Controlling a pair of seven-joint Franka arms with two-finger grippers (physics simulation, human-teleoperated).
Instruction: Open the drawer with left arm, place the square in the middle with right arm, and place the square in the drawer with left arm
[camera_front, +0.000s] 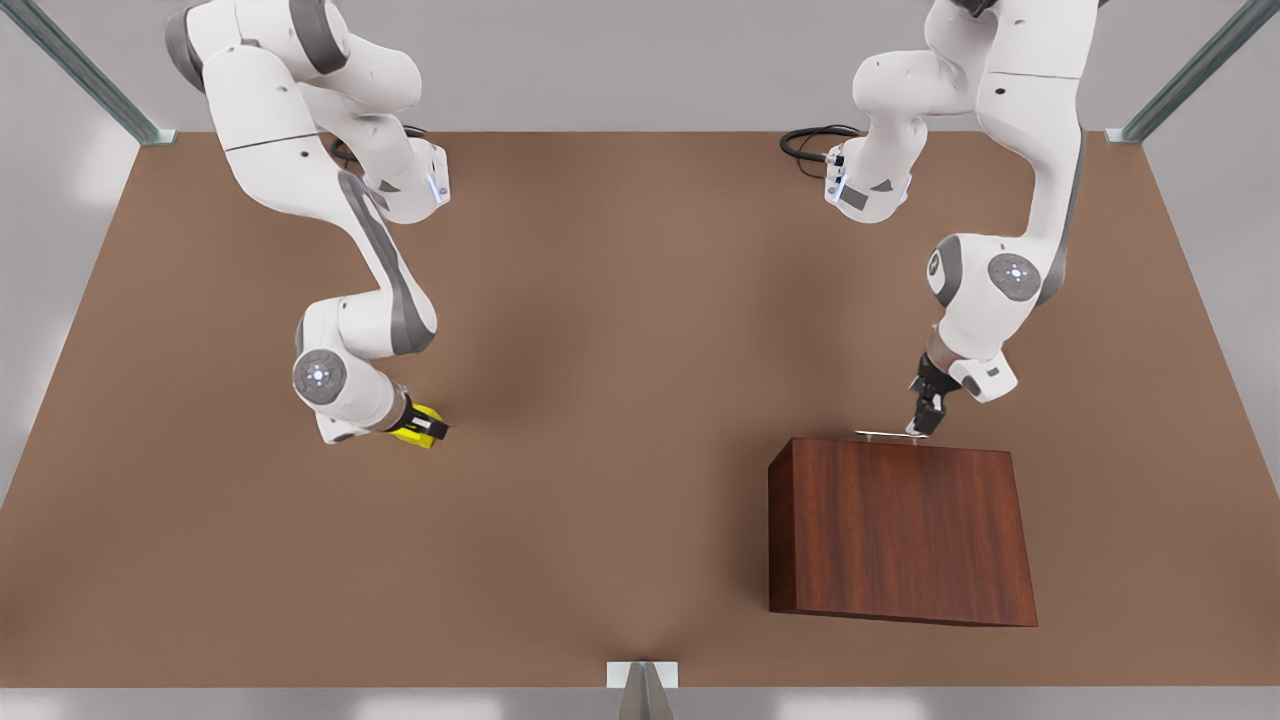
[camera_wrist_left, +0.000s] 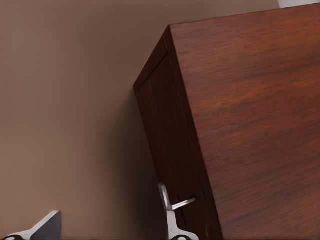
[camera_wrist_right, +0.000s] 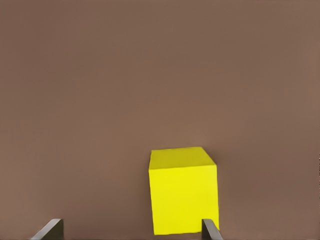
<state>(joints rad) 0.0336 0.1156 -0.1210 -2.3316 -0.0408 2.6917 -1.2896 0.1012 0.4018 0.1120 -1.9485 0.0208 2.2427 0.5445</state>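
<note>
One matte brown worktop (camera_front: 620, 400) is lying under grey walls. Two arms are working: the right tool (camera_front: 432, 428), fingers spread, is straddling the one yellow cube (camera_wrist_right: 183, 190); the left tool (camera_front: 926, 418), fingers apart, is reaching around the one cabinet's (camera_front: 900, 530) silver handle (camera_wrist_left: 172, 205).

Front view overhead on table (camera_front: 620, 300), wrist views close, angled down
</note>
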